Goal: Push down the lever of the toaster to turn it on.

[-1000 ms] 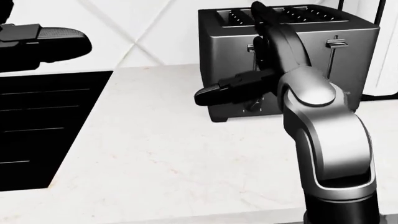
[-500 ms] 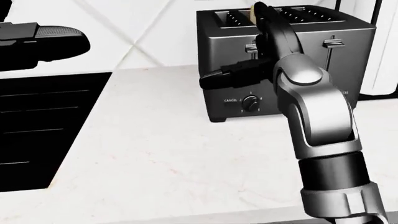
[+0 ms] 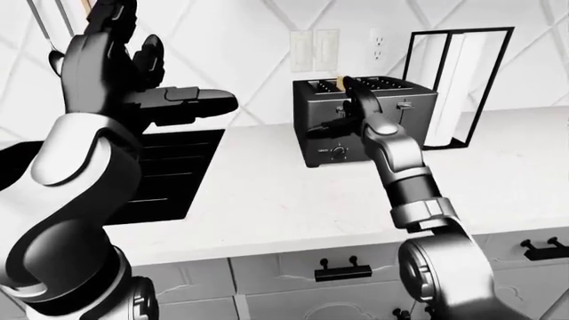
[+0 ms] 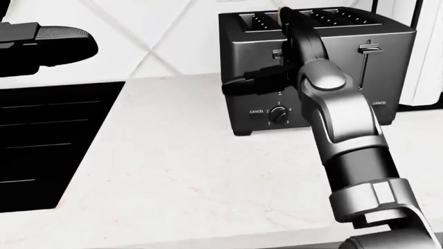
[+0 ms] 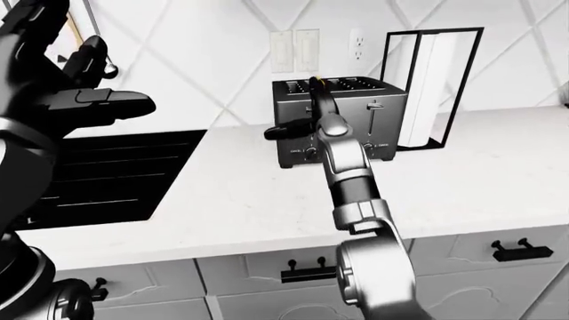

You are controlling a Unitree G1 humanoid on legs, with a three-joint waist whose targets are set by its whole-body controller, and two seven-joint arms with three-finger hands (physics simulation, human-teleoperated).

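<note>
Toaster (image 4: 318, 67) standing upright on the white surface (image 4: 187, 171), toward the top right of the head view, just left of a black-framed rack (image 3: 458, 87). Right hand (image 4: 280, 62) pressed up against the toaster's face, right over its left lever (image 4: 278, 53), one finger (image 4: 253, 82) jutting out leftward; clenched or loose, cannot tell. Second lever (image 4: 369, 49) sitting high in its slot. Left hand (image 3: 133, 80) raised well clear at upper left, fingers spread, grasping nothing, above the dark stove (image 3: 169, 173).

Bare counter (image 4: 180, 171) left of toaster (image 4: 388, 57), rack (image 3: 458, 87) close right, perhaps touching
</note>
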